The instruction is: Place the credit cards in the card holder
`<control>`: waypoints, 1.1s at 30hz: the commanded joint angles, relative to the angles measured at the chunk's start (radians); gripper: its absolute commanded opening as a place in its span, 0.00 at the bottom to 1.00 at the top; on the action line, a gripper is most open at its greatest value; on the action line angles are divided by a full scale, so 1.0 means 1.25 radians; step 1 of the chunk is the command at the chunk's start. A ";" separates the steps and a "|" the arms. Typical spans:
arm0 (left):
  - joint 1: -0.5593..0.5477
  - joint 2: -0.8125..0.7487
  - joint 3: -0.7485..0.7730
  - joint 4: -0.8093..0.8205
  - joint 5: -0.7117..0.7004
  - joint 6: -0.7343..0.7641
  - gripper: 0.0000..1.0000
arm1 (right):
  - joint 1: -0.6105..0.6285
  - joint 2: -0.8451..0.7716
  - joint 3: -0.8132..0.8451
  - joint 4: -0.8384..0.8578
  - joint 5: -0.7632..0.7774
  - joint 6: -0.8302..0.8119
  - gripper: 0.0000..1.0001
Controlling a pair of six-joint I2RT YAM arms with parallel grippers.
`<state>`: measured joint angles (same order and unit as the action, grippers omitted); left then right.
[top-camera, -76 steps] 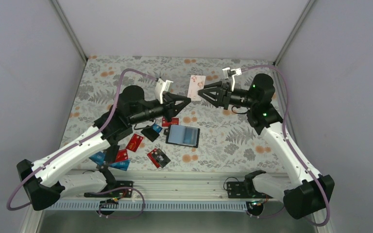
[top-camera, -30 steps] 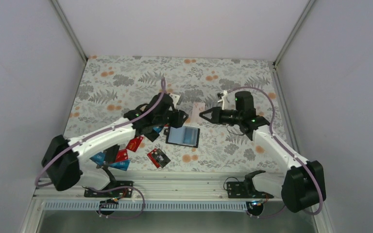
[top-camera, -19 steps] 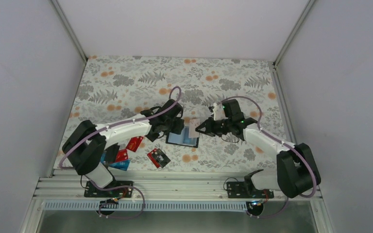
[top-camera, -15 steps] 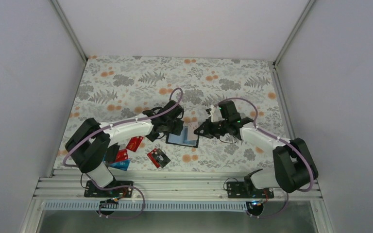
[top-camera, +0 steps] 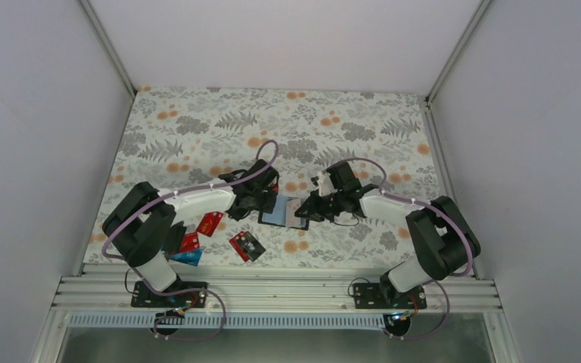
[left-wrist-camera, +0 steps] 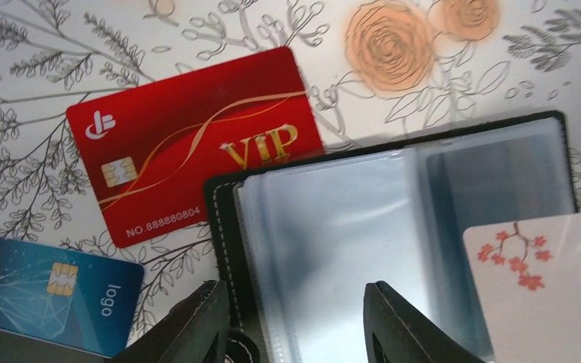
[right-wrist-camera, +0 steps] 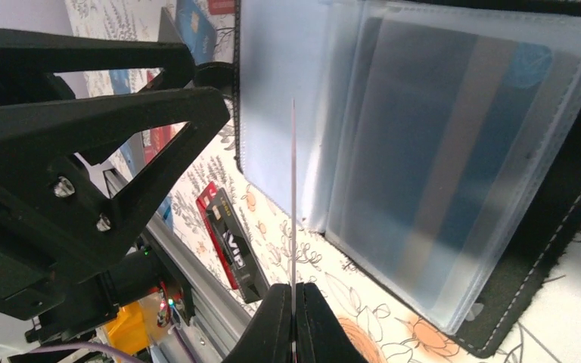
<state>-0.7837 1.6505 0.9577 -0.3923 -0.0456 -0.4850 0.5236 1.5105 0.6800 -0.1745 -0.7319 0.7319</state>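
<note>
The black card holder (top-camera: pixel 281 215) lies open on the flowered mat, its clear grey-blue sleeves up. My left gripper (top-camera: pixel 270 203) is open low over the holder's left part (left-wrist-camera: pixel 393 219), with one finger (left-wrist-camera: pixel 206 321) outside its stitched edge and one finger over the sleeves. My right gripper (top-camera: pixel 307 212) is shut on a white card with red flower print (left-wrist-camera: pixel 545 291). In the right wrist view the card (right-wrist-camera: pixel 293 197) shows edge-on over the holder's near sleeve (right-wrist-camera: pixel 439 151). A red VIP card (left-wrist-camera: pixel 197 144) and a blue card (left-wrist-camera: pixel 53 291) lie left of the holder.
More red, blue and black cards lie near the front left of the mat: a red one (top-camera: pixel 210 222), a stacked red and black pair (top-camera: pixel 247 245), and a blue one (top-camera: pixel 187 257). The metal rail (top-camera: pixel 287 291) runs along the near edge.
Both arms came down and in from the back of the mat to the open holder. The right gripper carried the white card down to the holder's right side.
</note>
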 commanded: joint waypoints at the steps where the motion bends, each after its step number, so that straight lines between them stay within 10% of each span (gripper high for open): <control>1: 0.013 0.017 -0.020 0.020 0.014 0.008 0.45 | 0.009 0.025 0.003 0.042 0.016 0.014 0.04; 33: 0.028 0.046 -0.070 0.049 0.037 0.007 0.17 | 0.011 0.097 0.039 0.079 -0.010 -0.016 0.04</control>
<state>-0.7528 1.6932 0.8959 -0.3260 -0.0086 -0.4816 0.5274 1.6283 0.6941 -0.0929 -0.7368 0.7383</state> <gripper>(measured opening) 0.187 0.046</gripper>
